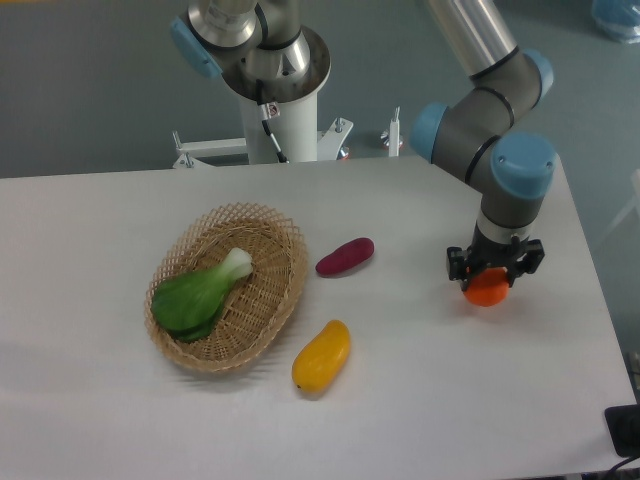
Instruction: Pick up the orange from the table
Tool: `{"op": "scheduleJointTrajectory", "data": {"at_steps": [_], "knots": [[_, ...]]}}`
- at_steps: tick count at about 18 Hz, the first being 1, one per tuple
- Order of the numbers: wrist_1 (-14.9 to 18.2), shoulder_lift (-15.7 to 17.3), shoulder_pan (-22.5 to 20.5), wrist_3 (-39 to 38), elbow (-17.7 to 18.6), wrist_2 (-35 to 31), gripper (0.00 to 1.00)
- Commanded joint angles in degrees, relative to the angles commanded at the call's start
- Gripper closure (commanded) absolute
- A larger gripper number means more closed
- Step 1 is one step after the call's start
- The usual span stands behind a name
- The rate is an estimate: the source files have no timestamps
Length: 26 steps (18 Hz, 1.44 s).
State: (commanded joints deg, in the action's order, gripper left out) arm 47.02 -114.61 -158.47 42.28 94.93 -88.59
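My gripper (489,272) grips the orange (487,290) near the right edge of the white table (100,420); grey floor lies behind.

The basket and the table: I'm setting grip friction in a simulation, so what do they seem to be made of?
The basket looks like woven wicker or rattan: tan strands in an open weave with a looped rim, matte. The table looks like a smooth white laminate or painted board, matte, with soft shadows and no glare; the core material cannot be told.
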Motion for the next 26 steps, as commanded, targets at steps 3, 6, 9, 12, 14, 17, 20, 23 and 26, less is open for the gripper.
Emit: {"op": "scheduleJointTrajectory", "data": {"at_steps": [3, 6, 9, 12, 14, 17, 20, 23, 26], "knots": [[0.26, 1.49, 1.13, 0.09, -4.13, 0.44, 0.34], [0.18, 2.47, 2.63, 1.23, -7.38, 1.75, 0.34], [0.18, 3.96, 4.21, 1.41, -8.36, 1.93, 0.34], [0.18, 4.57, 4.66, 1.41, -8.54, 1.93, 0.34], [0.18, 5.19, 4.75, 1.49, -8.54, 1.93, 0.34], [0.18, 5.19, 5.45, 1.58, -8.45, 1.84, 0.34], [0.18, 5.10, 5.45, 1.67, -8.45, 1.93, 0.34], [0.18, 5.19, 5.36, 2.20, -8.45, 1.93, 0.34], [0.18, 5.36, 5.27, 2.20, -8.10, 2.19, 0.34]]}}
